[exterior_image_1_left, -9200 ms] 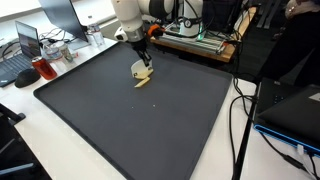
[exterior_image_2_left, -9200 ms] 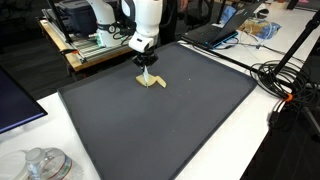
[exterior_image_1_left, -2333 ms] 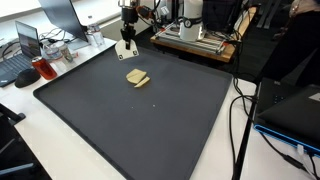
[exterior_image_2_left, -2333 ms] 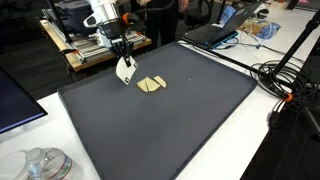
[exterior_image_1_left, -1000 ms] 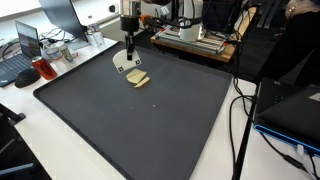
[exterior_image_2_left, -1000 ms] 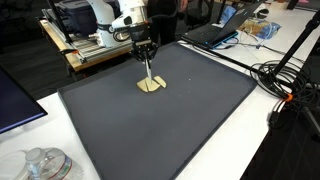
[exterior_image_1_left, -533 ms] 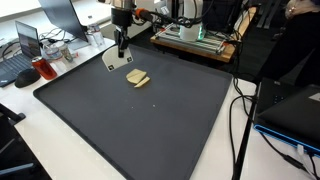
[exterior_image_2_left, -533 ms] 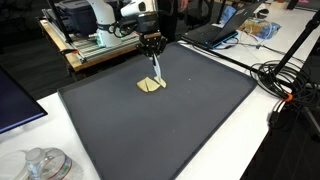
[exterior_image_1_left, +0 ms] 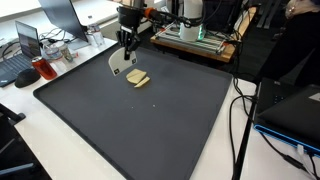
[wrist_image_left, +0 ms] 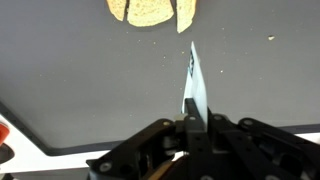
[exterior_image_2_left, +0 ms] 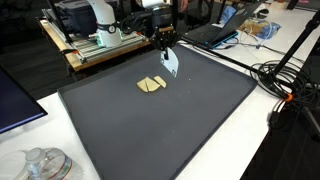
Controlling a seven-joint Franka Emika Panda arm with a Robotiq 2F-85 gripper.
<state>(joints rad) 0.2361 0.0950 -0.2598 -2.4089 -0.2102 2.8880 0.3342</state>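
My gripper [exterior_image_1_left: 126, 44] [exterior_image_2_left: 165, 42] [wrist_image_left: 192, 118] is shut on a thin white scraper, held by its edge and hanging above the dark mat. Tan flat food pieces [exterior_image_1_left: 138, 78] [exterior_image_2_left: 151, 85] lie on the mat close below and beside the scraper. In the wrist view they show at the top edge [wrist_image_left: 150, 12], beyond the scraper, which is seen edge-on. The scraper does not touch them.
The large dark mat [exterior_image_1_left: 150, 120] [exterior_image_2_left: 170, 125] covers the white table. A laptop [exterior_image_1_left: 28, 45], a red can [exterior_image_1_left: 43, 70] and clutter stand at one side. Cables [exterior_image_2_left: 290, 85] and equipment on a wooden rack [exterior_image_2_left: 95, 45] lie past the mat's edges.
The gripper has swung the scraper about above the food pieces, shifting sideways over the last second. The food pieces have stayed put.
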